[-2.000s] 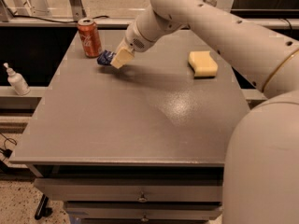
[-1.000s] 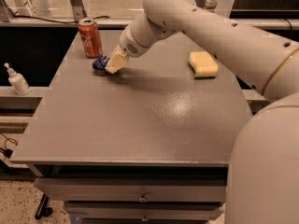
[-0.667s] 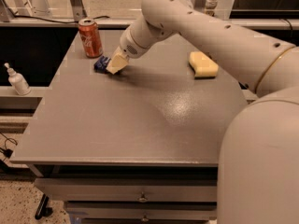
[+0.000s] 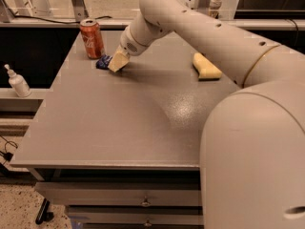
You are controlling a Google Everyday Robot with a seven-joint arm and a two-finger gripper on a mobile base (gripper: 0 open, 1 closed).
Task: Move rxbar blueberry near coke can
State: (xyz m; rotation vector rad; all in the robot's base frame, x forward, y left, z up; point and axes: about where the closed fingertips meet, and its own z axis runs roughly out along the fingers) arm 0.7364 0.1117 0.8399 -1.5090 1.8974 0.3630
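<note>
The red coke can (image 4: 91, 38) stands upright at the table's far left. The rxbar blueberry (image 4: 103, 62), a small dark-blue wrapper, lies on the table just right of and in front of the can. It is partly hidden behind my gripper (image 4: 116, 63). The gripper's tan fingers (image 4: 119, 61) are down at the bar's right end, touching or holding it. The white arm reaches in from the right across the table.
A yellow sponge (image 4: 205, 67) lies at the table's (image 4: 109, 123) far right. A white pump bottle (image 4: 17, 81) stands on a lower ledge to the left of the table. Drawers sit under the table's front edge.
The gripper and the blue bar have moved left toward the coke can and down to the table surface.
</note>
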